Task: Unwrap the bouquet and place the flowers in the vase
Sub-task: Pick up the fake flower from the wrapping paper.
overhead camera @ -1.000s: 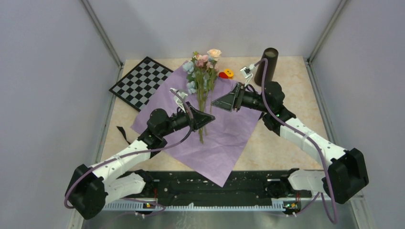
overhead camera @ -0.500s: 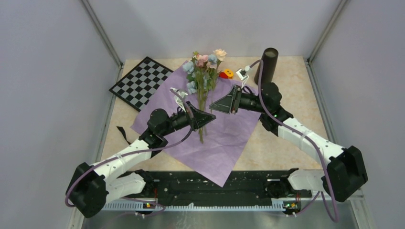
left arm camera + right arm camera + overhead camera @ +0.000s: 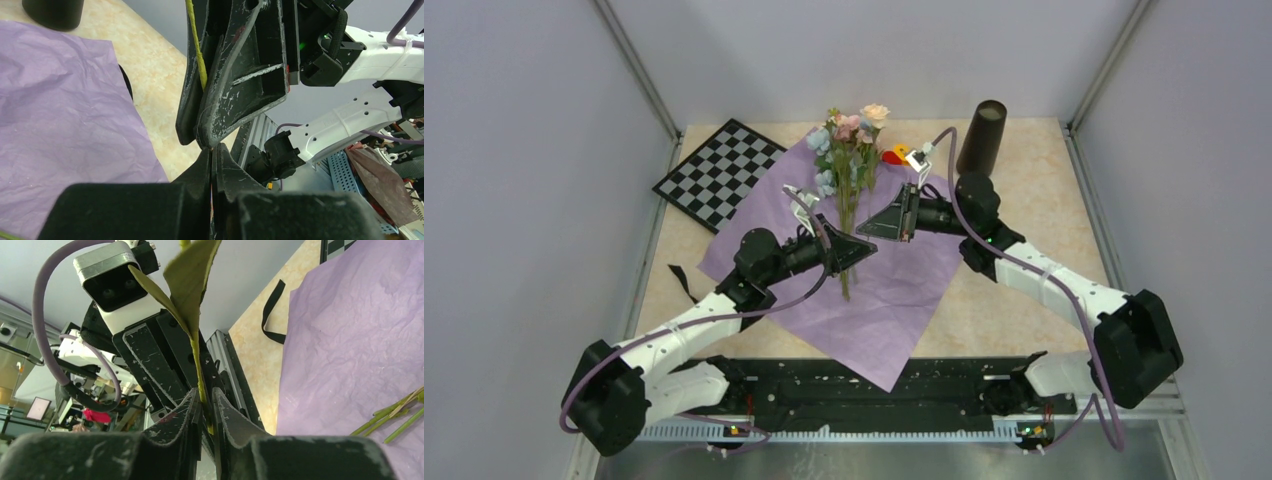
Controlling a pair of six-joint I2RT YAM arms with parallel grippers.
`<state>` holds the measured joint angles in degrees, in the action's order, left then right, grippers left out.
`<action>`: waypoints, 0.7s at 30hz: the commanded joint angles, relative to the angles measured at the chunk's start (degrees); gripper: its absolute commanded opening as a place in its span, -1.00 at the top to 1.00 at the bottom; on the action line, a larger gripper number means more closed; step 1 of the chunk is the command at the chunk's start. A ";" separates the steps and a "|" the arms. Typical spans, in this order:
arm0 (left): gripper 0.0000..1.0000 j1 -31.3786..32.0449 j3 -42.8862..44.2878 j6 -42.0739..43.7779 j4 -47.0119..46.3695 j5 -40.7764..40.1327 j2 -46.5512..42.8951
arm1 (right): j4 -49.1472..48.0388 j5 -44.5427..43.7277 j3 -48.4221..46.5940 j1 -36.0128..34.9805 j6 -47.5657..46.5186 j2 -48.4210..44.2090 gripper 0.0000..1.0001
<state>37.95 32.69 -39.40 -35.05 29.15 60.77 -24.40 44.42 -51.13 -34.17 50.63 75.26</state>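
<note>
The bouquet's lilac paper (image 3: 894, 290) lies spread flat on the table. The flowers (image 3: 851, 140), pink, cream and blue on thin green stems, stretch across it, heads toward the back. My left gripper (image 3: 864, 246) (image 3: 212, 152) is shut in the air above the stems. My right gripper (image 3: 866, 230) (image 3: 205, 395) comes in from the right, tip to tip with the left one. It is shut on one leafy stem (image 3: 197, 360) (image 3: 199, 55). Other stem ends (image 3: 395, 417) rest on the paper. The dark tapered vase (image 3: 982, 137) stands upright at the back right, behind the right wrist.
A checkered board (image 3: 719, 172) lies at the back left, partly under the paper. A red-and-yellow toy block (image 3: 896, 155) sits between the flower heads and the vase. A black ribbon (image 3: 679, 280) lies off the paper's left edge. Grey walls enclose the table.
My right gripper has moved left, away from the vase, up to the stems, and its jaws have closed in on one stem. The flower heads swayed slightly. The left arm stayed put.
</note>
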 commanded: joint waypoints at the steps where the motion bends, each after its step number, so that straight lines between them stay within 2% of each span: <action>1: 1.00 0.39 1.73 -0.44 -0.90 -0.04 -0.72 | -1.76 1.02 -4.24 -0.81 -1.71 0.00 0.79; 4: 1.00 0.37 2.36 -0.75 0.37 -0.13 -0.12 | 0.88 -0.67 -4.70 -0.81 -3.99 -0.56 1.00; 5: 0.97 0.37 2.95 -0.58 1.58 -0.16 0.08 | 1.38 -1.39 -4.72 -0.81 -4.59 -0.80 1.00; 9: 0.66 0.33 5.87 1.10 7.46 0.21 0.81 | 3.67 -4.88 -4.88 -0.81 -7.26 -2.33 1.00; 11: 0.33 0.28 6.39 1.95 9.18 -0.39 0.68 | 5.57 -6.54 -5.43 -0.81 -9.06 -3.62 1.00; 15: -0.61 0.12 7.48 4.40 12.74 -1.11 -0.03 | 12.58 -12.45 -7.03 -0.81 -14.98 -6.80 1.00; 17: -0.93 -0.13 8.70 7.11 17.23 -1.20 -1.09 | 17.26 -16.72 -8.32 -0.81 -18.72 -8.51 1.00; 21: -0.97 -1.29 12.88 13.60 29.92 -3.53 -4.77 | 28.60 -27.54 -12.35 -0.81 -27.28 -10.74 1.00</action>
<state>37.71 39.72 -33.52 -16.53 27.99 60.62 -6.33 29.28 -57.25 -34.39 34.00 68.23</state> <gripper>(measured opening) 0.985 0.019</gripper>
